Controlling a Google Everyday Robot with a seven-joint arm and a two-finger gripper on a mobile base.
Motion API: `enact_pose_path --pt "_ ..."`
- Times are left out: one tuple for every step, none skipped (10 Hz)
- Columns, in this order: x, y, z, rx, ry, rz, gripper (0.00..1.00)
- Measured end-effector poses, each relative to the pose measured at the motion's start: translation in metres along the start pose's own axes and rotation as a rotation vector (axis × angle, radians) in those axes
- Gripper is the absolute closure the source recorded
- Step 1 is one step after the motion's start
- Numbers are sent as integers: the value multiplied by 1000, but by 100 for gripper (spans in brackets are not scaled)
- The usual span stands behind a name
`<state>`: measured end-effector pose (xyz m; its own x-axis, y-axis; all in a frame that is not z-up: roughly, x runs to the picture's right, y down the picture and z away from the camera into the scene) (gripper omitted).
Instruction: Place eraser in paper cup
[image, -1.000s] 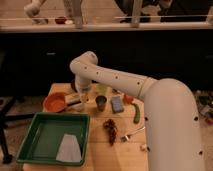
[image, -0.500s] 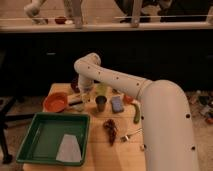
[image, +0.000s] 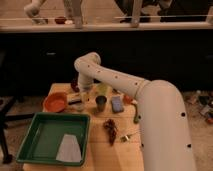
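My gripper (image: 81, 96) hangs down from the white arm's bent wrist (image: 87, 62) over the back left of the wooden table. Right under it stands the paper cup (image: 80, 105), a short white shape partly covered by the gripper. The eraser is hidden; I cannot pick it out at the gripper or on the table.
An orange bowl (image: 55, 102) sits left of the gripper. Right of it stand a dark metal cup (image: 101, 103), a translucent green cup (image: 103, 89) and a blue pad (image: 117, 104). A green tray (image: 35, 145) holding a grey cloth (image: 68, 149) fills the front left. A dark reddish object (image: 111, 129) lies mid-table.
The arm's bent wrist has shifted slightly to the right. The gripper stays low over the same spot by the orange bowl, and the table's objects have not moved.
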<state>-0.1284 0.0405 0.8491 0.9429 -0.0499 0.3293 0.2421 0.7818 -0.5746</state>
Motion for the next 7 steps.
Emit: enact_pose_path --pt "0 0 0 0 0 0 91" --pt "0 0 0 0 0 0 80" --pt "0 0 0 0 0 0 70" --pt "0 0 0 0 0 0 59" --pt "0 0 1 -1 0 0 51" --pt "0 0 1 -1 0 0 39" --pt "0 0 1 -1 0 0 30"
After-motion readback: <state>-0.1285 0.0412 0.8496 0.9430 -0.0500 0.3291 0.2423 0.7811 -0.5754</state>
